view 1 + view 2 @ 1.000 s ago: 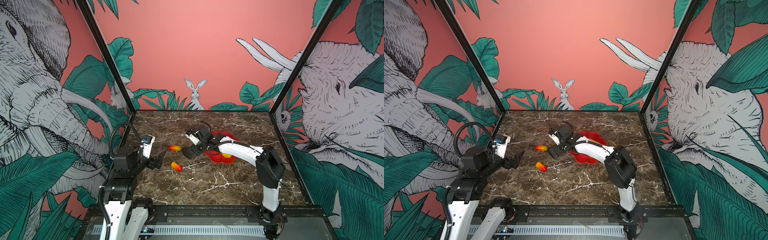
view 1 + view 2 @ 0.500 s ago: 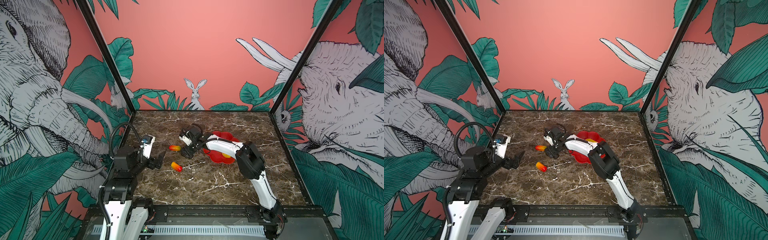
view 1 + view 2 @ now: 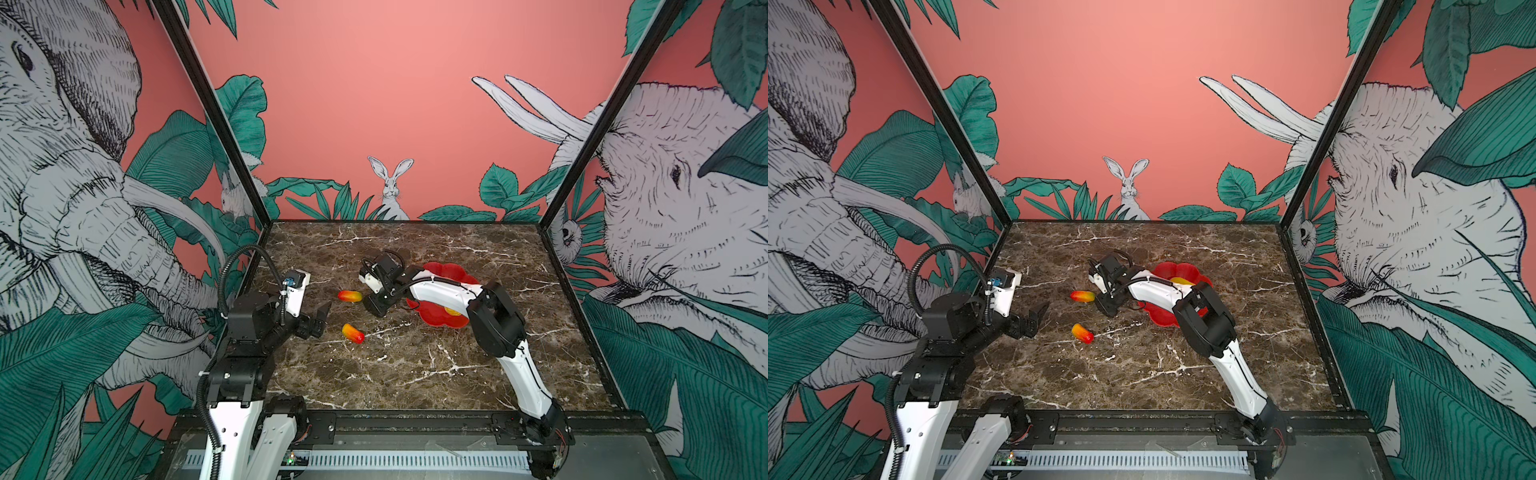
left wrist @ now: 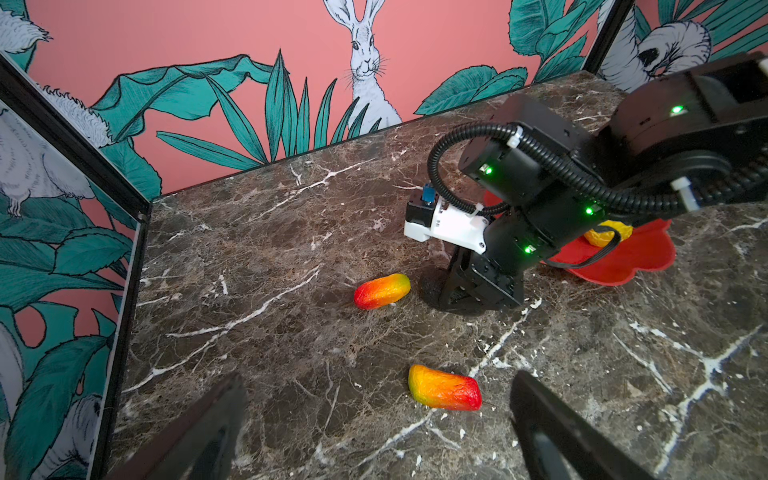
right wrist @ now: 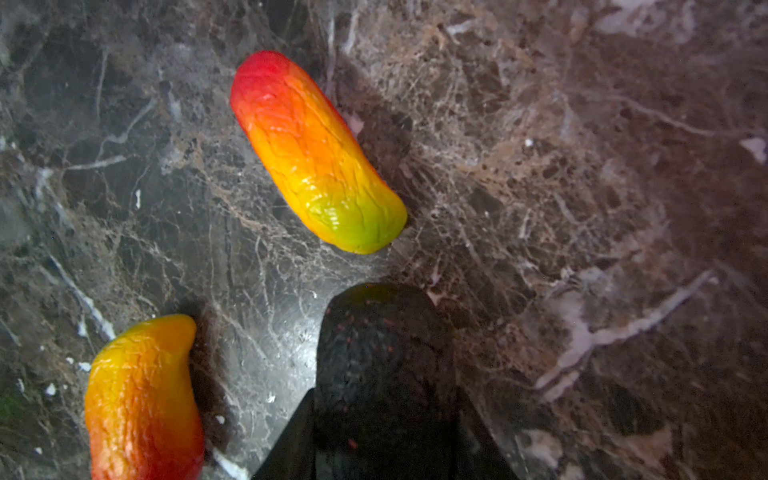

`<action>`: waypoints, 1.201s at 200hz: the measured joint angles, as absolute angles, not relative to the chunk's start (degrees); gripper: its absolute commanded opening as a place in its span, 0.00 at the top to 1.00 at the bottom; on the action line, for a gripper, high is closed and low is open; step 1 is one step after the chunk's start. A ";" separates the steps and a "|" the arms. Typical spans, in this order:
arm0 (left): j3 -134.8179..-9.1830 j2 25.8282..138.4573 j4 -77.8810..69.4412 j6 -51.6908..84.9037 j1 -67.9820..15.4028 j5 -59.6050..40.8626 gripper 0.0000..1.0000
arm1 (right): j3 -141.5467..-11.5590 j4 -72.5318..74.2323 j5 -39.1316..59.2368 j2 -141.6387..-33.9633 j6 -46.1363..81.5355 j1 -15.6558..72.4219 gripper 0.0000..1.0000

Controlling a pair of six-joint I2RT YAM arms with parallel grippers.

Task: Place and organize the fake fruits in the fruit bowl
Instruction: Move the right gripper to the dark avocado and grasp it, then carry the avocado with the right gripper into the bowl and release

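**The right gripper (image 3: 376, 306) pinched the dark oval (image 5: 382, 332)**

Its fingers (image 5: 291, 444) pressed both sides of the dark oval, which lay on the marble table (image 3: 415, 365). Just left of it lay the far mango (image 3: 350, 296); the near mango (image 3: 353, 333) lay apart, closer to the front. The left gripper (image 4: 374, 436) hovered left of the near mango, fingers wide, holding nothing. Right of the right gripper sat the red fruit bowl (image 3: 432, 318), with a bumpy yellow fruit (image 4: 600, 236) in it.
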State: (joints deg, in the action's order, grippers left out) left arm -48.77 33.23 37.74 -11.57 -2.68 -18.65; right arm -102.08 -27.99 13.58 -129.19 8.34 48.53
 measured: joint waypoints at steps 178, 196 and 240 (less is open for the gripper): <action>-48.45 31.90 37.65 -11.60 -2.68 -17.30 0.00 | -70.67 -27.73 4.60 -95.46 7.51 32.80 0.77; -48.18 31.59 37.34 -11.62 -2.68 -17.04 0.00 | -70.32 -26.68 4.82 -96.40 7.42 32.73 0.78; -46.81 30.20 36.34 -11.62 -2.68 -16.88 0.00 | -70.30 -21.54 5.17 -101.86 7.31 32.25 0.78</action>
State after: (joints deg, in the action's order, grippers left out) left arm -46.81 30.20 36.34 -11.62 -2.68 -16.88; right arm -70.30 -21.54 5.17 -101.86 7.31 32.25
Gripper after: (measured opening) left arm 0.996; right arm 0.397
